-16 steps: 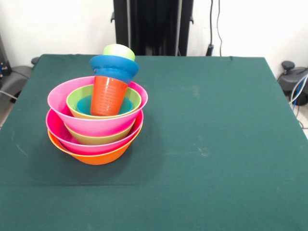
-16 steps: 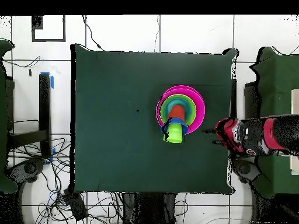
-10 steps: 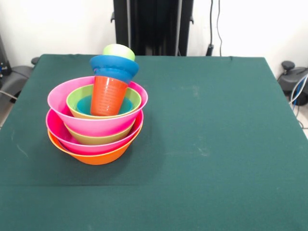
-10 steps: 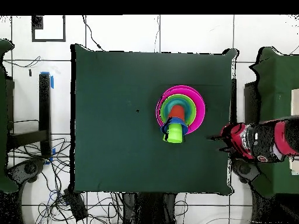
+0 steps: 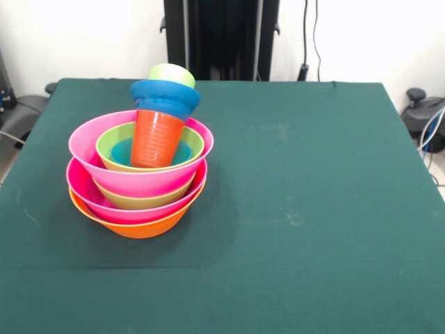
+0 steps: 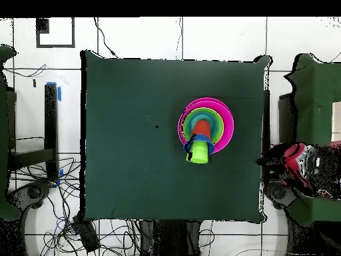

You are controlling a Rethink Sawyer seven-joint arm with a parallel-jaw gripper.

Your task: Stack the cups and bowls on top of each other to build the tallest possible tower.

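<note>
The tower stands on the left of the table. A large orange bowl is lowest, with a pink bowl, a green bowl, a second pink bowl and a second green bowl above it. A light blue bowl lies inside the top green one. The orange-red cup stands in it and carries a dark blue bowl. The light green cup sits on top, leaning back. In the overhead view the tower is right of centre. My gripper is off the table's right edge, apart from the tower.
The green cloth table carries nothing else. The black pedestal stands at its far side. Cables and a dark frame lie on the floor beside the table in the overhead view.
In the overhead view my arm has drawn back to the right, further from the table's edge. The tower has not moved.
</note>
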